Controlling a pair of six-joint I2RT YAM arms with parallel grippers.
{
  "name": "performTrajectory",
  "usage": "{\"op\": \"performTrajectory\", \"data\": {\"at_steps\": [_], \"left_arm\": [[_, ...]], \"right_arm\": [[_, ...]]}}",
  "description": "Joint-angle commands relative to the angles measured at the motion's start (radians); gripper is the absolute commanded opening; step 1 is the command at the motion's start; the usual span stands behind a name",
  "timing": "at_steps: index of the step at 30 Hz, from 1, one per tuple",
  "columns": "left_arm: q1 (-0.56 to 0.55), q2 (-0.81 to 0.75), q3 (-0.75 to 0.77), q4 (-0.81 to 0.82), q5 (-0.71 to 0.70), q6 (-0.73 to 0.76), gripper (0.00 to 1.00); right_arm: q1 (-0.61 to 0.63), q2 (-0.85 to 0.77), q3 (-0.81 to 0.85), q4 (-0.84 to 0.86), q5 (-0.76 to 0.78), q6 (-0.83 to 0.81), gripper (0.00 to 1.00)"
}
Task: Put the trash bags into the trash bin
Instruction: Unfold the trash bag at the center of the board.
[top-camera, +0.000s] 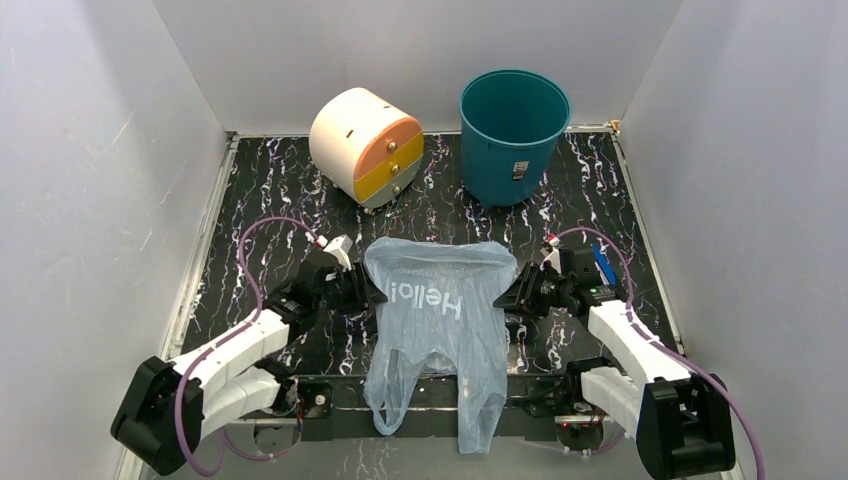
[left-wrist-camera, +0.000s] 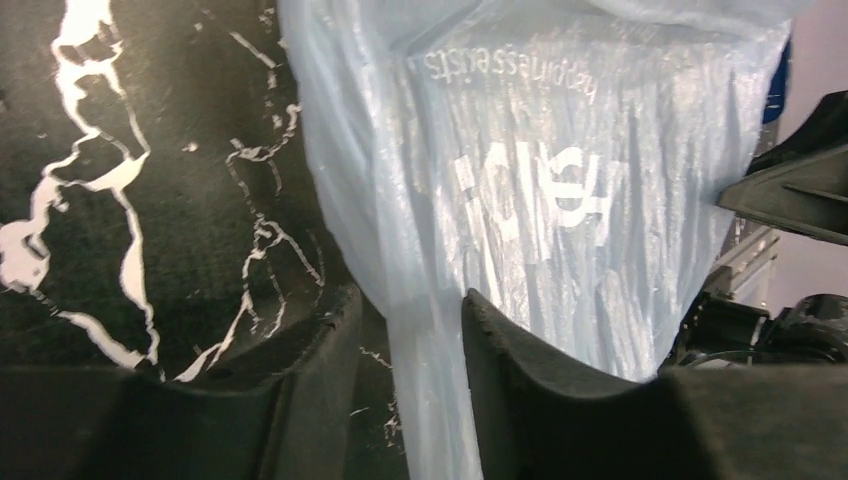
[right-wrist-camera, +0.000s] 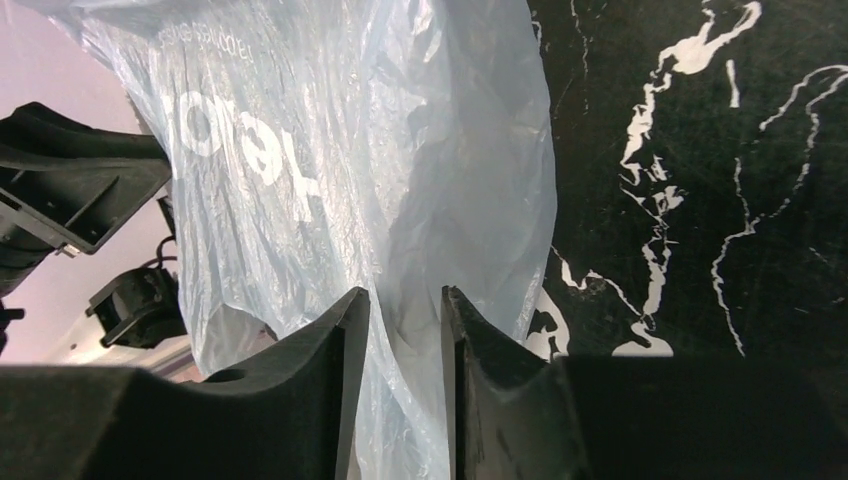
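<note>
The pale blue translucent trash bag (top-camera: 440, 310) with white "Hello" lettering lies spread between my two arms, and its lower end hangs over the table's front edge. My left gripper (top-camera: 368, 288) is at the bag's left edge. In the left wrist view its jaws (left-wrist-camera: 410, 310) stand apart, with the bag's edge (left-wrist-camera: 430, 400) running between them. My right gripper (top-camera: 510, 292) is at the bag's right edge. Its jaws (right-wrist-camera: 405, 300) also stand apart with bag film (right-wrist-camera: 400, 400) in the gap. The teal trash bin (top-camera: 513, 135) stands upright and empty-looking at the back right.
A cream and orange drum-shaped box (top-camera: 367, 145) lies at the back, left of the bin. A small dark blue flat object (top-camera: 601, 262) lies by the right arm. The black marbled tabletop (top-camera: 270, 200) is walled by white panels on three sides.
</note>
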Motion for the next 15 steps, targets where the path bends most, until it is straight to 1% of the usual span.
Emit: {"op": "performTrajectory", "data": {"at_steps": [1,2,4,5,6,8,12,13,15], "left_arm": [[0.004,0.045,-0.011,0.126,0.078,-0.028,0.34],[0.003,0.060,-0.007,0.131,0.082,-0.028,0.26],[0.003,0.072,0.006,0.127,0.079,-0.019,0.12],[0.003,0.070,0.018,0.108,0.066,-0.010,0.04],[0.003,0.066,0.036,0.074,0.038,0.004,0.00],[0.003,0.053,0.095,-0.021,-0.038,0.043,0.00],[0.003,0.041,0.232,-0.223,-0.253,0.122,0.00],[0.005,0.039,0.260,-0.253,-0.282,0.137,0.00],[0.005,0.039,0.298,-0.284,-0.313,0.160,0.00]], "right_arm": [[-0.004,0.017,-0.005,0.099,-0.062,0.028,0.37],[-0.004,0.021,-0.003,0.104,-0.062,0.026,0.31],[-0.004,0.023,0.012,0.107,-0.052,0.015,0.15],[-0.004,0.024,0.028,0.093,-0.023,0.005,0.08],[-0.004,0.022,0.049,0.067,0.018,-0.009,0.03],[-0.004,0.014,0.094,0.016,0.118,-0.031,0.01],[-0.005,-0.008,0.151,-0.052,0.356,-0.053,0.00],[-0.004,-0.013,0.158,-0.063,0.384,-0.053,0.01],[-0.005,-0.020,0.157,-0.058,0.384,-0.052,0.01]]}}
